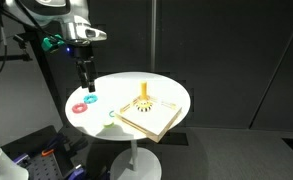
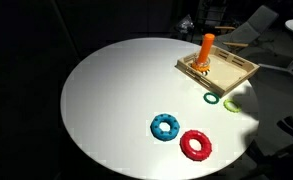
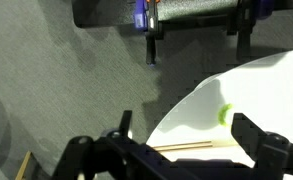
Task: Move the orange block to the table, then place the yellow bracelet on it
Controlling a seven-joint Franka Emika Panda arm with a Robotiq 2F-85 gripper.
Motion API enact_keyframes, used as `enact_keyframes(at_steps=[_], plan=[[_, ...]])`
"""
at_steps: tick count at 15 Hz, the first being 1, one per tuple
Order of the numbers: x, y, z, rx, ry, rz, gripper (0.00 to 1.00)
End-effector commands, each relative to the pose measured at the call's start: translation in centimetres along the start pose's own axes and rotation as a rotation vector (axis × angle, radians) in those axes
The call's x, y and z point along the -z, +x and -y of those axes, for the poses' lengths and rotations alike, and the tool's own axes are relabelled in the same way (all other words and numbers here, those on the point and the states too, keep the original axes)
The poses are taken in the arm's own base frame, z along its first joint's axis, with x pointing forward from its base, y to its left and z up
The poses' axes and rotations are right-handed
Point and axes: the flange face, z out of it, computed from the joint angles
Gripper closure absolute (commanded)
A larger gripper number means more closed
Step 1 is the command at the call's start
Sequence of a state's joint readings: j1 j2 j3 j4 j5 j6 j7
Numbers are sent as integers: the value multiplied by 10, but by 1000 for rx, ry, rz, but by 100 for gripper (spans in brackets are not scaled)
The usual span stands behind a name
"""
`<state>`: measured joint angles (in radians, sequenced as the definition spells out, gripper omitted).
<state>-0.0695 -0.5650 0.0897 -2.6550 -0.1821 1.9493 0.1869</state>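
The orange block (image 2: 206,50) stands upright on the tan board (image 2: 231,72), at the worktop's (image 2: 106,90) edge, with the yellow bracelet (image 2: 199,69) seemingly at its foot on the board; around it or just beside it, I cannot tell. The gripper (image 1: 85,82) hangs above the worktop well apart from the board, on the lime-green ring's side, jaws apart and empty. The first step looks not yet begun: the next move calls for crossing to the board, descending over the block, closing on it and setting it on bare worktop beside the board.
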Motion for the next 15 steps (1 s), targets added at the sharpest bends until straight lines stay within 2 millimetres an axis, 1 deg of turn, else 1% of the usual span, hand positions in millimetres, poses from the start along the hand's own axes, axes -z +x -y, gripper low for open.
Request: enact_keyframes(at_steps=[1,4,6,7,9,13,15], plan=[[-7,40,-8,-67,39,-19,0],[-16,64,-9,-89,80,-42,0],[-19,73,-9,-83,68,-54,0],[-22,59,-7,-58,65,-47,0],[-25,67,-6,-57,67,-42,0],[-24,70,-6,-57,68,-43,0],[-27,79,-7,-107,78,-60,0]])
